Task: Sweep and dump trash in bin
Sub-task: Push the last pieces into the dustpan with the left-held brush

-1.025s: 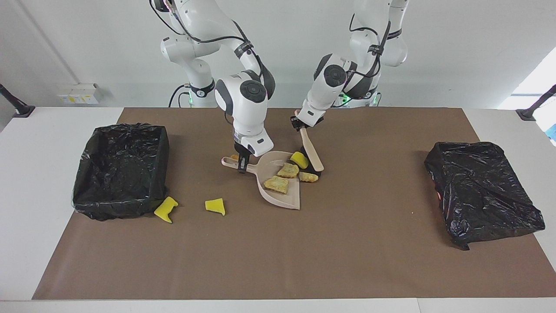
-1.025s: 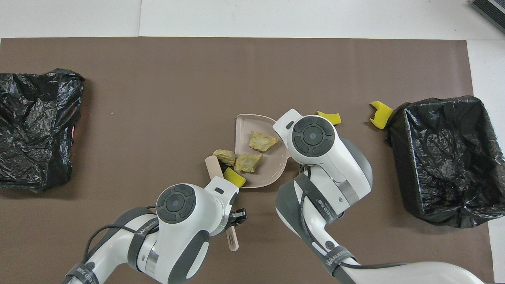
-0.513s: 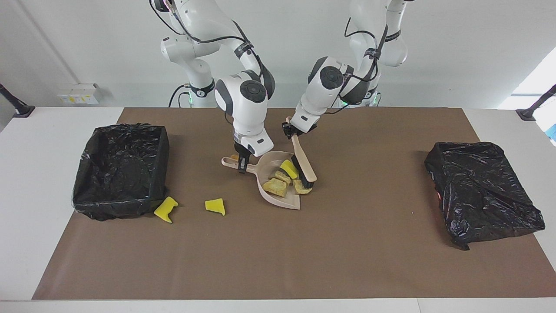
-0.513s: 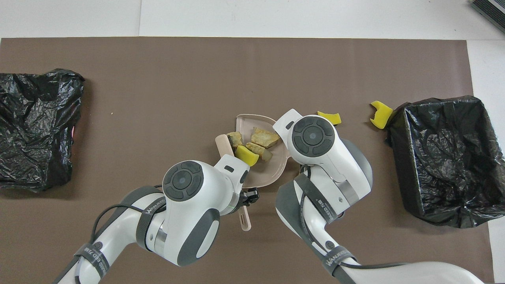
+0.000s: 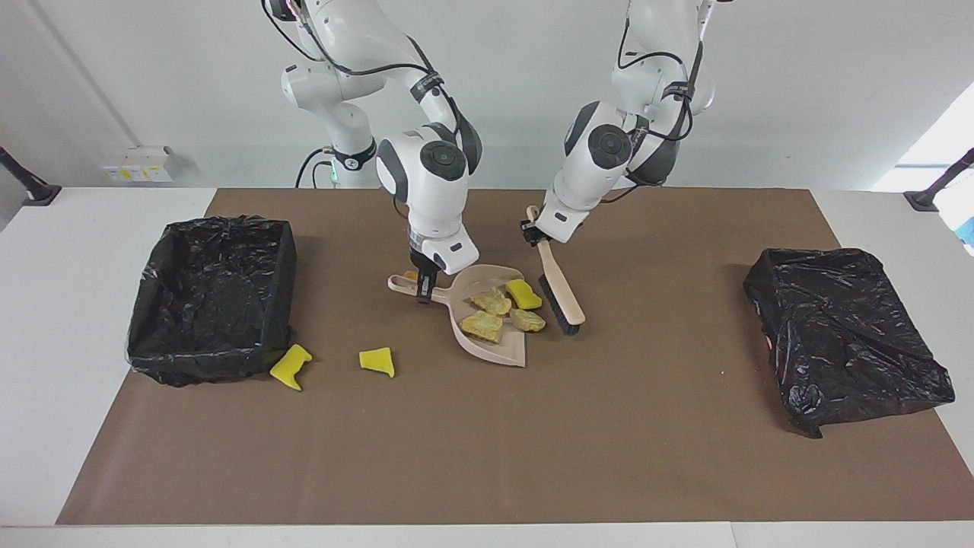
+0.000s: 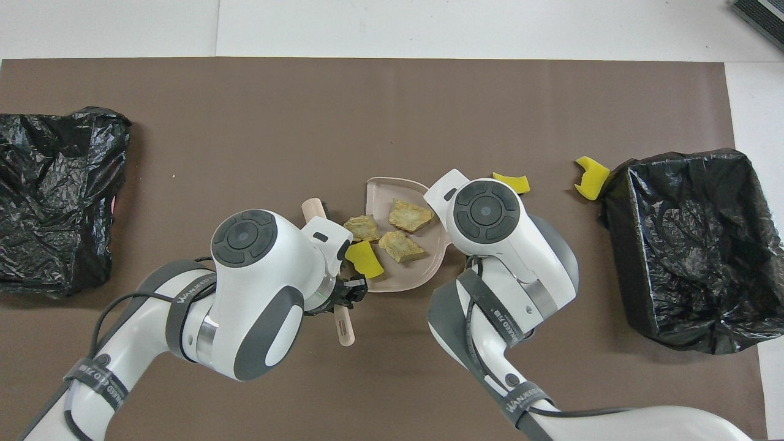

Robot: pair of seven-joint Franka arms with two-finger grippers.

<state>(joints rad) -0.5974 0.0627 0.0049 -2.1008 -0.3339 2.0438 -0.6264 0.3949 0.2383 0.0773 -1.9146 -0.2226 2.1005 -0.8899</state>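
Brown paper mat (image 5: 472, 449) covers a white table (image 5: 84, 304).

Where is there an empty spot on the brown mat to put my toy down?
Between the dustpan and the crumpled black bag the brown mat is bare. It is crowded around the dustpan, brush and yellow scraps near the lined bin.

White table (image 5: 91, 221) with a brown mat (image 5: 472, 441) on top. Sitting on the mat: open lined bin (image 5: 213, 297), crumpled black bag (image 5: 845, 335), dustpan (image 5: 494, 346) (scraps inside), two loose yellow sponge bits (image 5: 377, 360).
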